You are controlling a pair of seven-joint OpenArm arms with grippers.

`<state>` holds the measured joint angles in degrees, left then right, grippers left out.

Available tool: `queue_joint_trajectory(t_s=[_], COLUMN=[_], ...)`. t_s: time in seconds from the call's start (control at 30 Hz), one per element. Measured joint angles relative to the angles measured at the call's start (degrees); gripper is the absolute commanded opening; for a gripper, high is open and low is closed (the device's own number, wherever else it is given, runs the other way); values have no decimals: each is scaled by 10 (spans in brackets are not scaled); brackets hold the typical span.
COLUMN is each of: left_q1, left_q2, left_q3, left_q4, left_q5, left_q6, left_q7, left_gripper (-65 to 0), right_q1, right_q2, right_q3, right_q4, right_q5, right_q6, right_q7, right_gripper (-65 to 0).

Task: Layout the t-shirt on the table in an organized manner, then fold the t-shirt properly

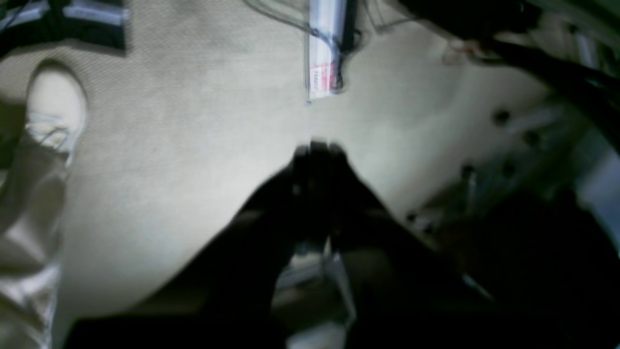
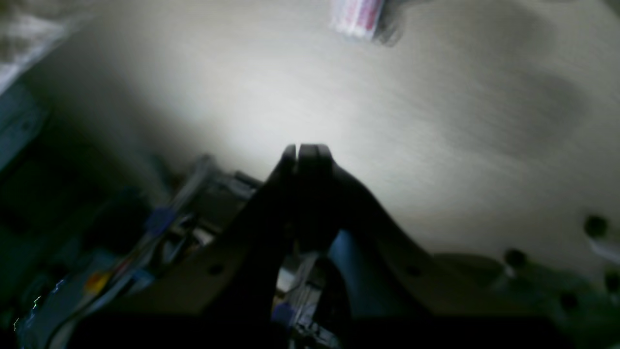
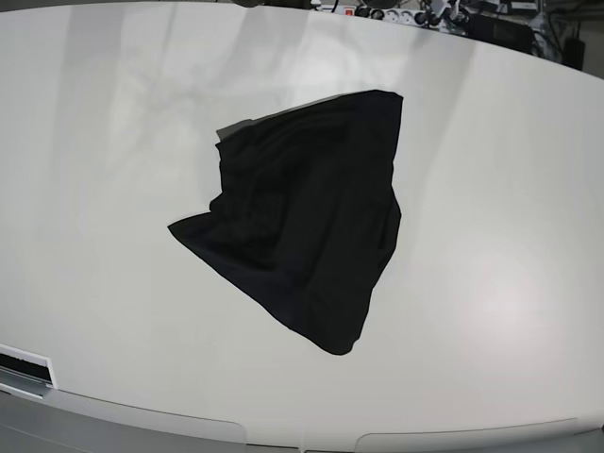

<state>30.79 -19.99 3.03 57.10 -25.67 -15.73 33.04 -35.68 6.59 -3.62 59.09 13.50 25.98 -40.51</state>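
The black t-shirt (image 3: 307, 222) lies crumpled in a rough diamond shape near the middle of the white table (image 3: 104, 189), with folds bunched at its upper left. Neither arm shows in the base view. In the left wrist view my left gripper (image 1: 317, 148) is shut with nothing in it, blurred, hanging over beige floor. Over the same kind of floor, the right wrist view has my right gripper (image 2: 305, 148), its dark fingers pressed together and holding nothing. Neither wrist view shows the t-shirt or the table.
A person's white shoe (image 1: 55, 106) and light trouser leg are at the left of the left wrist view. A white-and-red power strip (image 1: 324, 53) with cables lies on the floor. Metal frame parts (image 1: 508, 160) stand at right. Cluttered equipment lines the table's far edge (image 3: 425, 14).
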Motion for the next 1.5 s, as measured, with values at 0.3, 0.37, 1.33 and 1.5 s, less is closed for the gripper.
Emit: queue_joint_trajectory(t_s=[0.3, 0.37, 1.33, 1.5], left_q1=[172, 202, 10, -2], left_q2=[-77, -88, -87, -87], left_q3=[-85, -121, -208, -148], left_q4=[306, 374, 614, 576], left_q5=[-19, -31, -105, -43], left_q6=[2, -14, -150, -148], left_q7=[77, 89, 58, 41], left_gripper=[-650, -650, -650, -650], right_q1=[-221, -262, 5, 76], right_q2=[53, 64, 26, 5], right_q3=[2, 2, 1, 1], right_q4=[353, 426, 734, 642], right_q5=[24, 21, -131, -34], right_q6=[-43, -52, -66, -34], right_q7=[-44, -54, 126, 121], right_gripper=[-650, -650, -525, -313])
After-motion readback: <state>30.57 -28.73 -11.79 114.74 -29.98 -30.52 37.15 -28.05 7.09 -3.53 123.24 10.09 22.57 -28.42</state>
